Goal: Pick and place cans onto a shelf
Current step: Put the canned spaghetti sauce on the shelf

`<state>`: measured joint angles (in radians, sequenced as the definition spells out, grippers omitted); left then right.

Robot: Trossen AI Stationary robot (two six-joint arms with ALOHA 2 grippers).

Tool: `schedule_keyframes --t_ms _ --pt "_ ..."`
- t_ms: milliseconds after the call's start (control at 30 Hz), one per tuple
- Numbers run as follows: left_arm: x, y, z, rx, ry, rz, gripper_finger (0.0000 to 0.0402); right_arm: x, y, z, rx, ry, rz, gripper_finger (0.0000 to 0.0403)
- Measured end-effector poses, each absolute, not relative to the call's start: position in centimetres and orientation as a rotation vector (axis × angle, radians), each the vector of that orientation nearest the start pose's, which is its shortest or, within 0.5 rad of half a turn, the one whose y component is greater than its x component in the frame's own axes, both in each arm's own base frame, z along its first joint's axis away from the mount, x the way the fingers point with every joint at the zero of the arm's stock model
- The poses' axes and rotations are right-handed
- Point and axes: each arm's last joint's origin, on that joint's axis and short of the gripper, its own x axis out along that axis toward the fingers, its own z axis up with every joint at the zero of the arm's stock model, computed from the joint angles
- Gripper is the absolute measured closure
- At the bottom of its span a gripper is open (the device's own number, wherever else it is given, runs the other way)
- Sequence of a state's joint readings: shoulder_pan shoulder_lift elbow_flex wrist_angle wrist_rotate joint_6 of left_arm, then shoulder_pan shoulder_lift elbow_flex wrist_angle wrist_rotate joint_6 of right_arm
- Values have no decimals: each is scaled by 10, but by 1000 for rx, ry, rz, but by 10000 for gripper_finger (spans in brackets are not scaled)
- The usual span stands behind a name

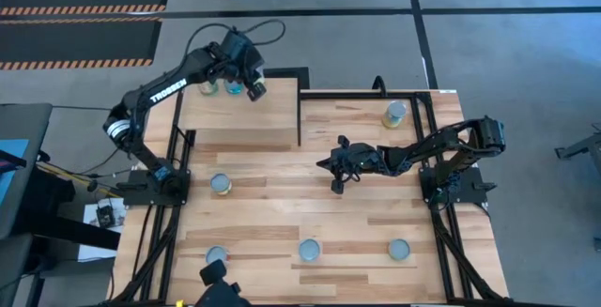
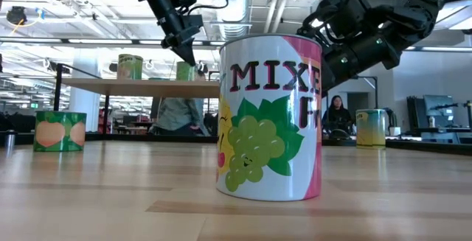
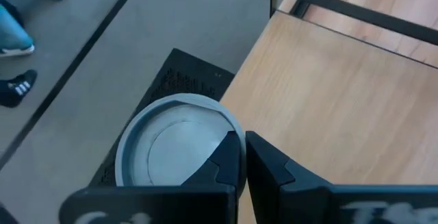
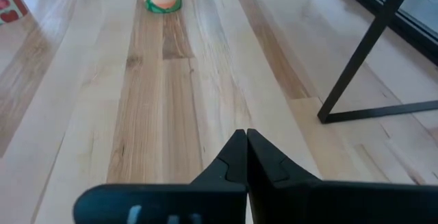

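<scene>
Three cans [image 1: 208, 87] on shelf [image 1: 272, 110]; five off.

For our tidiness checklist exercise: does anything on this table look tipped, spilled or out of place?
Nothing stands out. The three cans on the shelf and the five on the table all stand upright; nothing looks spilled or damaged.
</scene>
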<state>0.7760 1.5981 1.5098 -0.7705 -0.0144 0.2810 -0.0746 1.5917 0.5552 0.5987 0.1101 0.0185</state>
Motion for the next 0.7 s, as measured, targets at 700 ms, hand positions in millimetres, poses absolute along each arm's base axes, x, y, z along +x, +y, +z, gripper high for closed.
schedule_keyframes --t_ms 700 --pt "246 239 332 -68 892 596 343 288 -25 146 10 436 -186 389"
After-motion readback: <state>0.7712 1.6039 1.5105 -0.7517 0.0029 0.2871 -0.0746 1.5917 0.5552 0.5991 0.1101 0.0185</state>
